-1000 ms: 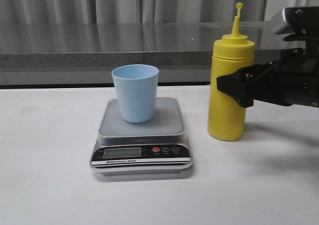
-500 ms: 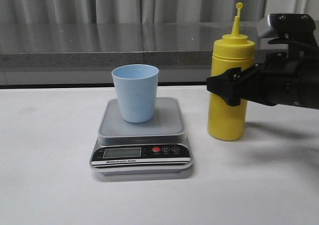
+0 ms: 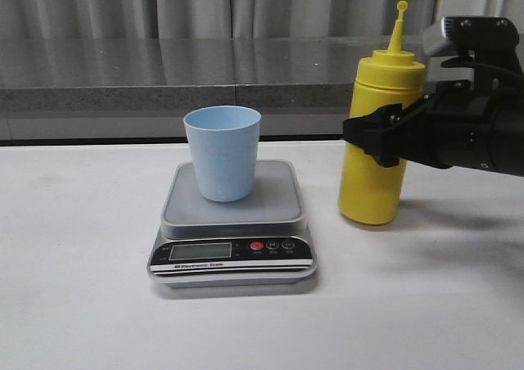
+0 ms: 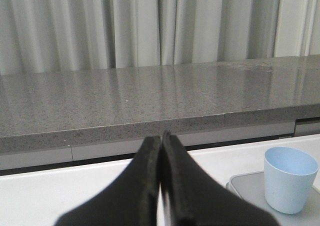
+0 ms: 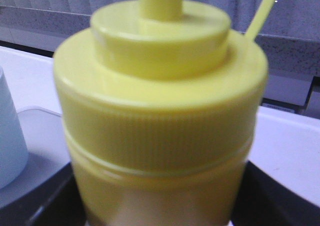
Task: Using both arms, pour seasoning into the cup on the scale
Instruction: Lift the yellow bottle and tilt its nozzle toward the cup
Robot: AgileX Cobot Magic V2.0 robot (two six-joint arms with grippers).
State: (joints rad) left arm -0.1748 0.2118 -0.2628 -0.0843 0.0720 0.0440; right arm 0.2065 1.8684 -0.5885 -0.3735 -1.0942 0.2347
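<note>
On the white table [image 3: 74,304], right of the scale [image 3: 232,223], the yellow bottle [image 3: 379,141] leans slightly w/ its base apparently just lifting, clamped at mid-body by the right hand [image 3: 372,141]. Judged step: pick-up of the seasoning bottle, pour not yet begun. Cup [image 3: 222,152] stands upright on the scale platform, near the bottle but apart. Left hand [image 4: 161,186] is off to the side w/ fingers pressed together, holding nothing; the front view doesn't show it. Next move likely calls for raising the bottle clear, carrying it over the cup and tipping the nozzle down; the tethered cap looks off the tip, but hard to confirm. Writing: scale's front panel reads approx. "Electronic Scale"; LCD looks blank; red button beside it.
</note>
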